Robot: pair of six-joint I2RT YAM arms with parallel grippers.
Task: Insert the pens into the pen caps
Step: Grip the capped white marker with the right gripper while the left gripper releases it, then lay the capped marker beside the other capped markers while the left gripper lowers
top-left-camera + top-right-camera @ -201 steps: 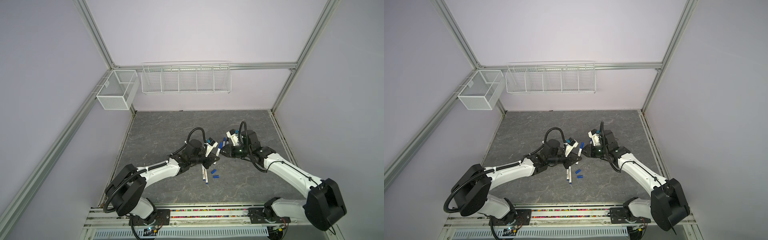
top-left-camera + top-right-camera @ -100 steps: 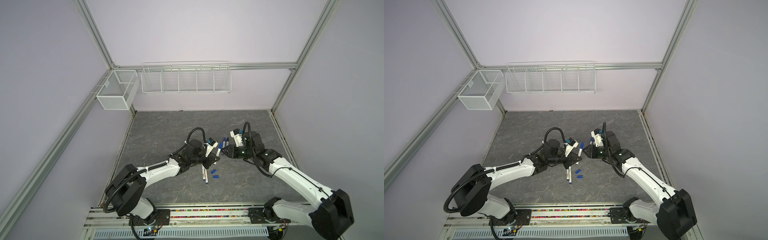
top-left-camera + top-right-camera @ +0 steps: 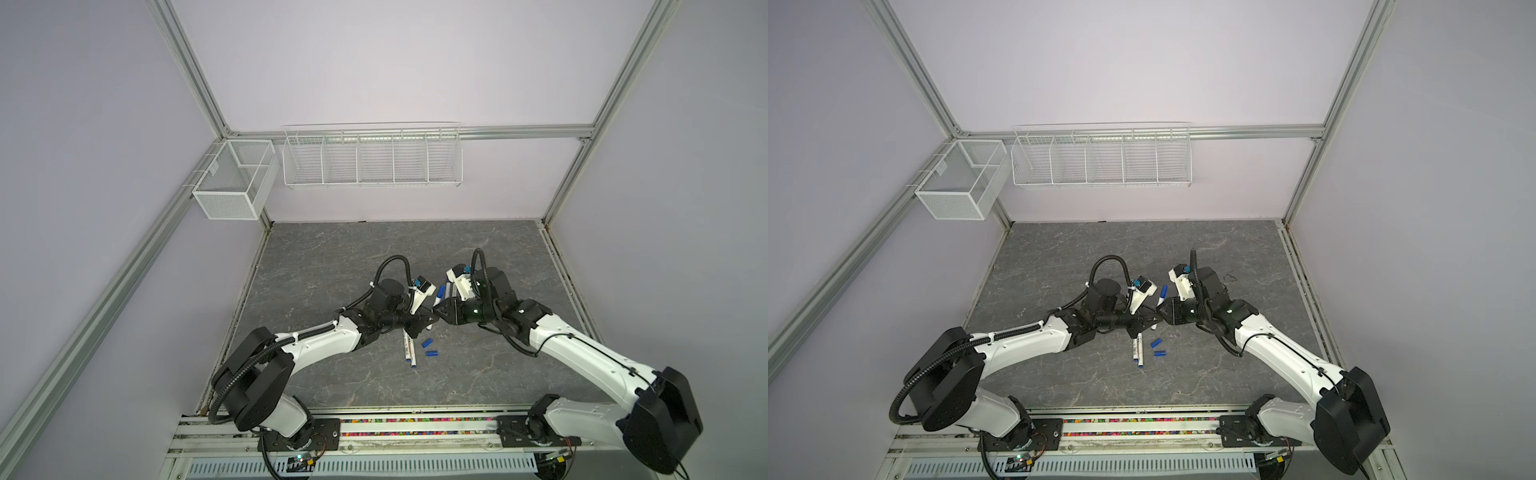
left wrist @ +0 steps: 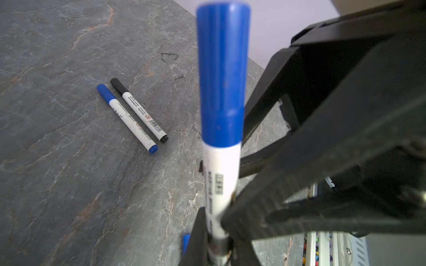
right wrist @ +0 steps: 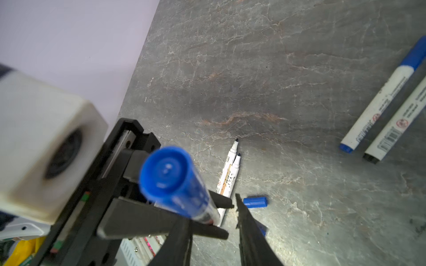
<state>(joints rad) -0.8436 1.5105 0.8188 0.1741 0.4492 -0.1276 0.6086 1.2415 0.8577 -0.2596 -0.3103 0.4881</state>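
A white marker pen (image 4: 221, 175) wearing a blue plastic cap (image 4: 222, 69) is standing upright above the middle of the grey marbled tabletop (image 4: 69, 172), the left gripper (image 4: 216, 248) clamping its lower barrel. The right gripper (image 3: 441, 312) is hovering right beside it, jaws standing apart and gripping nothing.

The cap is looking seated, but if only half pushed home it could be working loose once laid down. A brush from the right gripper could be tilting the pen in its hold.

Two uncapped white pens (image 5: 230, 170) and a loose blue cap (image 5: 255, 202) are lying just below, where a careless descent could be scattering them. Two capped pens, one blue (image 4: 126, 118), one black (image 4: 139, 110), are lying side by side farther off.

Whether the right gripper is touching the barrel is proving hard to tell. A second loose cap (image 5: 263, 230) is showing only as a sliver, and the held pen's lower end is hiding behind the jaws.
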